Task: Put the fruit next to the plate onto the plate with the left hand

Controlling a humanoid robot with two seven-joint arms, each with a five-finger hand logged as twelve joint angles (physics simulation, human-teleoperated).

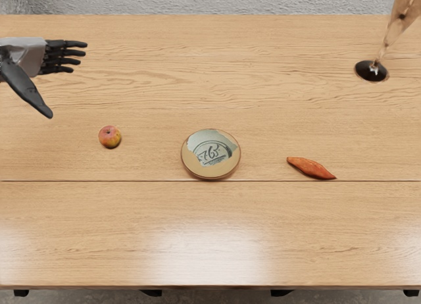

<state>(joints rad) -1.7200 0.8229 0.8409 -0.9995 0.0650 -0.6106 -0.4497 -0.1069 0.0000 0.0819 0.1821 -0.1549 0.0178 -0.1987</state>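
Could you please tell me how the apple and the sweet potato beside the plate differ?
The apple is round; the sweet potato is long and tapered. The apple is red and yellow; the sweet potato is orange-red. The apple lies left of the plate, nearer the left hand; the sweet potato lies right of it. Both rest on the table, apart from the plate.

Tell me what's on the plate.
Nothing lies on the plate; only its printed centre mark shows. The apple sits apart, to its left. The table under the plate is bare.
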